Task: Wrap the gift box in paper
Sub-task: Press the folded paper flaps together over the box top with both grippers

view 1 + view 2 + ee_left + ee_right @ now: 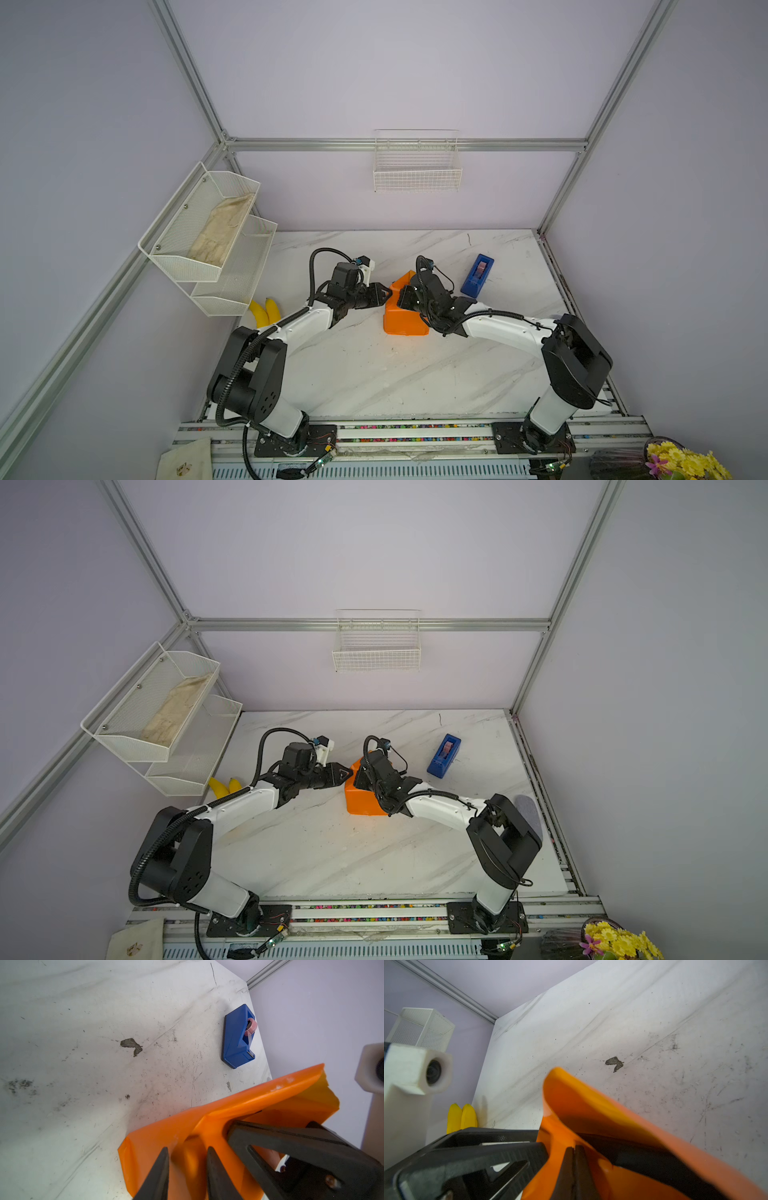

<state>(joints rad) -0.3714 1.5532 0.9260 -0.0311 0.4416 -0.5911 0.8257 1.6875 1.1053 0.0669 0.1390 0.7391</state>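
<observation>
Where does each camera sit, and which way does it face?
Top views: high above the arms' bases, looking down on the table; both arms show whole.
Left wrist: on the left arm, facing the tape dispenser past left gripper and paper.
Right wrist: on the right arm, facing the bananas past right gripper.
Shared: both wrist views catch the paper and one dark scuff.

Two robot arms stand on one marble table: the left arm and the right arm. One sheet of orange paper lies at the centre. One blue tape dispenser sits at 2 o'clock from it. Two bananas lie at 9 o'clock. One two-tier mesh shelf hangs at 10 o'clock, holding one beige cloth. One wire basket hangs at 12 o'clock. One bunch of flowers is at 4 o'clock.
</observation>
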